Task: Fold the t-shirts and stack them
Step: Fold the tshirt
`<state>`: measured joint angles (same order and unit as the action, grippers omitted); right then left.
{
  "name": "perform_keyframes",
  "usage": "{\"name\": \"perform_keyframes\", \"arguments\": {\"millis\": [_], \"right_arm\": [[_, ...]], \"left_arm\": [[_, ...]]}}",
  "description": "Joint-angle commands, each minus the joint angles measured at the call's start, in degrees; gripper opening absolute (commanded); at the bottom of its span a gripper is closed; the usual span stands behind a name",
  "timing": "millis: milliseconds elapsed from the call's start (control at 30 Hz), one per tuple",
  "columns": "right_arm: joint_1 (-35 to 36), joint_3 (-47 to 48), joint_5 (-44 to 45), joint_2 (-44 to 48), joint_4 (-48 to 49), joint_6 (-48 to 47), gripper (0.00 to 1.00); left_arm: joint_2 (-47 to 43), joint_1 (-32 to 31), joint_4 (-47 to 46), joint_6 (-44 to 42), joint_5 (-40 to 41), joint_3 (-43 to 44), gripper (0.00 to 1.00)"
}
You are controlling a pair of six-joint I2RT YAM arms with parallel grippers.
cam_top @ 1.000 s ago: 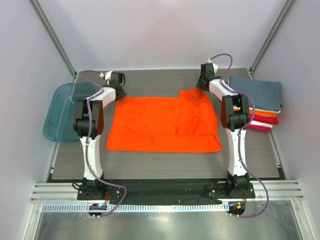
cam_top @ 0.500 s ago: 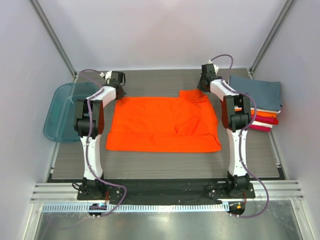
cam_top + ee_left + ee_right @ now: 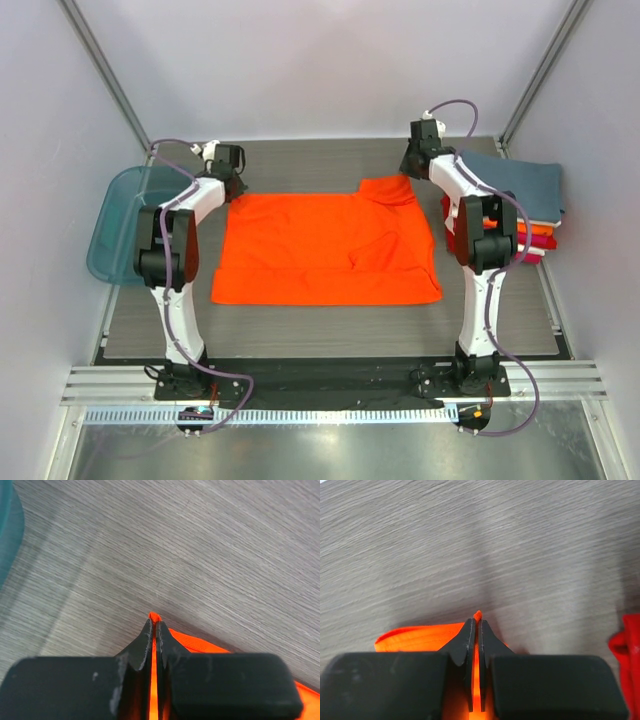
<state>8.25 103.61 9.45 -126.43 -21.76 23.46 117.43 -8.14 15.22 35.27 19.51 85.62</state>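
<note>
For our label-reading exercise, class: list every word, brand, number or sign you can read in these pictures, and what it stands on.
No readable text anywhere.
The orange t-shirt, the folded stack and the teal tub are plain.
The left hand and right hand, each pinching the shirt, show bare black surfaces without markings.

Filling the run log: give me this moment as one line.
left gripper: shut on orange t-shirt far-left corner | right gripper: shut on far-right corner | folded stack: at right
</note>
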Motion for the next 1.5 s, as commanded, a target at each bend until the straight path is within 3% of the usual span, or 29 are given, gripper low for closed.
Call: {"name": "perform_keyframes", "arguments": {"millis": [0, 467, 800, 1000, 1233, 1467], "right_arm": [[-0.08, -1.74, -1.19, 6.89, 0.31, -1.58, 0.01], [-0.08, -18.35, -3.04, 23.41, -0.21, -1.4, 0.01], [-0.17, -27.06, -4.62, 32.3, -0.39, -0.88, 0.01], [-0.16, -30.83, -7.08, 36.07, -0.48, 0.09, 0.01], [0.01, -35.4, -8.66, 39.41, -0.39, 0.97, 0.01], [0.01, -39.27, -8.66, 44.15, -0.39, 1.23, 0.01]], "left_arm": [[-4.48, -0.12, -3.35, -0.9, 0.97, -1.95, 0.0], [-15.73, -0.12, -14.69, -2.22, -1.22, -17.33, 0.0], [-22.67, -1.09, -28.22, -4.23, -3.86, -27.17, 0.0], [-24.0, -1.09, -37.44, -6.61, -5.0, -32.97, 0.0], [-23.3, -1.09, -59.65, -9.51, -8.95, -41.67, 0.0], [-23.47, -1.09, -61.81, -9.25, -11.15, -42.65, 0.0]]}}
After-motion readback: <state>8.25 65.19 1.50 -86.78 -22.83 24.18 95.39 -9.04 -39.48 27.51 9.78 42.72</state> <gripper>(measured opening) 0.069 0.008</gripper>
